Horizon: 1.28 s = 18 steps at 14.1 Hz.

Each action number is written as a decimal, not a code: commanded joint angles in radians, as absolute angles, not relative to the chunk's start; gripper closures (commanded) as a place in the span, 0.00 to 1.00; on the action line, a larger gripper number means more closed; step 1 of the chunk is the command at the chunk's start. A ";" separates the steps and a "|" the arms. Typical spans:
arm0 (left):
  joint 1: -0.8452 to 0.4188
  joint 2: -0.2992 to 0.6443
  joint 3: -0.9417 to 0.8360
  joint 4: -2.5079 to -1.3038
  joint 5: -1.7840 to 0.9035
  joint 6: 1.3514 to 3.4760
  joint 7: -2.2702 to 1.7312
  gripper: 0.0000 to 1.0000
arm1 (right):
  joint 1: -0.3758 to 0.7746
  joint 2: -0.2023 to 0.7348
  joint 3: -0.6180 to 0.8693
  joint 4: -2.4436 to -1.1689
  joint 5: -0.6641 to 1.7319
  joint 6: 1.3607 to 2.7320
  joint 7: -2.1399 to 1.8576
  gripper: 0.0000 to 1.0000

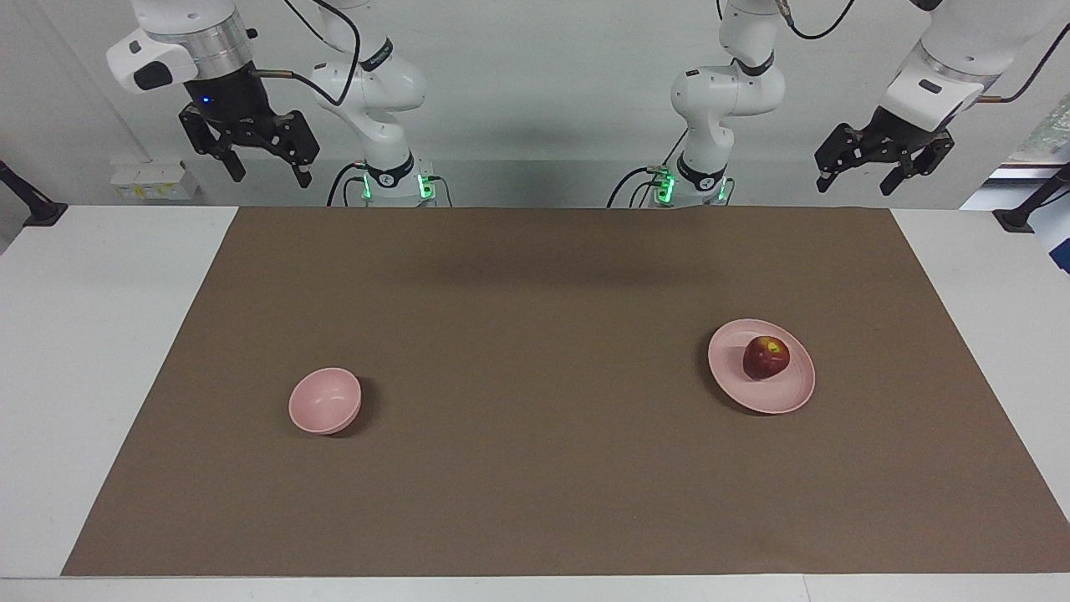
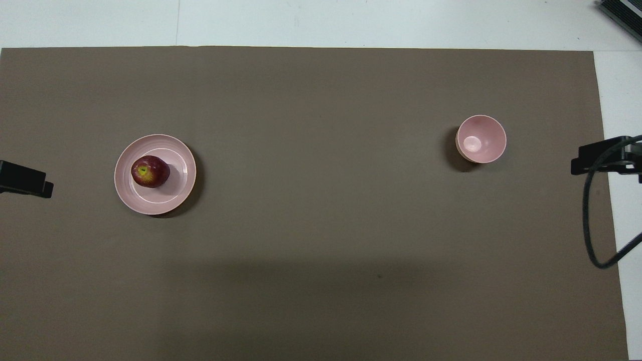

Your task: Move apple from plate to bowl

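Observation:
A dark red apple (image 1: 766, 357) (image 2: 150, 171) with a yellow patch at the stem sits on the flat pink plate (image 1: 782, 393) (image 2: 175, 193), toward the left arm's end of the brown mat. The small deep pink bowl (image 1: 324, 401) (image 2: 489, 133) stands empty toward the right arm's end. My left gripper (image 1: 861, 177) hangs open, raised high near its base, well clear of the plate. My right gripper (image 1: 269, 171) hangs open, raised high near its base, well clear of the bowl. Both arms wait.
A brown mat (image 1: 535, 468) (image 2: 321, 250) covers most of the white table (image 1: 100, 334). Black clamp mounts (image 1: 33, 209) (image 1: 1024, 213) stand at the table's two ends near the robots. A black cable (image 2: 594, 220) loops at the right arm's end.

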<state>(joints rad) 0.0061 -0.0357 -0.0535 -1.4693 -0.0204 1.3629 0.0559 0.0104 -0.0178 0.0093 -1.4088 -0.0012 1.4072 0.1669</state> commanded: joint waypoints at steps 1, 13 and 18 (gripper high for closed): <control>-0.009 -0.049 -0.049 -1.499 -0.020 1.413 0.040 0.00 | -0.006 -0.040 0.014 -1.433 0.025 1.402 0.141 0.00; -0.078 0.057 -0.051 -1.572 -0.026 1.594 0.046 0.00 | -0.006 -0.040 0.014 -1.433 0.025 1.404 0.141 0.00; -0.075 0.060 -0.051 -1.759 -0.026 1.831 0.054 0.00 | -0.006 -0.040 0.014 -1.433 0.025 1.404 0.141 0.00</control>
